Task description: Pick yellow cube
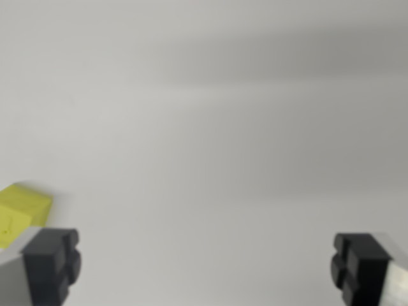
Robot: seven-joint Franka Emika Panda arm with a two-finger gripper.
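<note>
While the gripper [204, 268] hangs over a pale, bare surface [217, 140], its jaws stand spread wide, with nothing between them. Only the two black fingertip pads show: one [52, 264] at the bottom of the wrist view's left, the other [358, 268] at the bottom of the wrist view's right, each capping a grey metal finger that runs off the lower edge of the picture.

The yellow cube [20, 213] lies at the far edge of the wrist view's left, partly cut off by the frame. It sits just above and slightly outside the pad on that side, so it is not within the gap between the fingers. Its lower corner seems to meet the grey finger body, but the picture is too soft to tell whether they touch or one merely overlaps the other in view. The cube appears turned at an angle to the frame, with a lighter top face and a darker side face toward the centre.

A broad, dim shadow band crosses the upper part of the surface.
</note>
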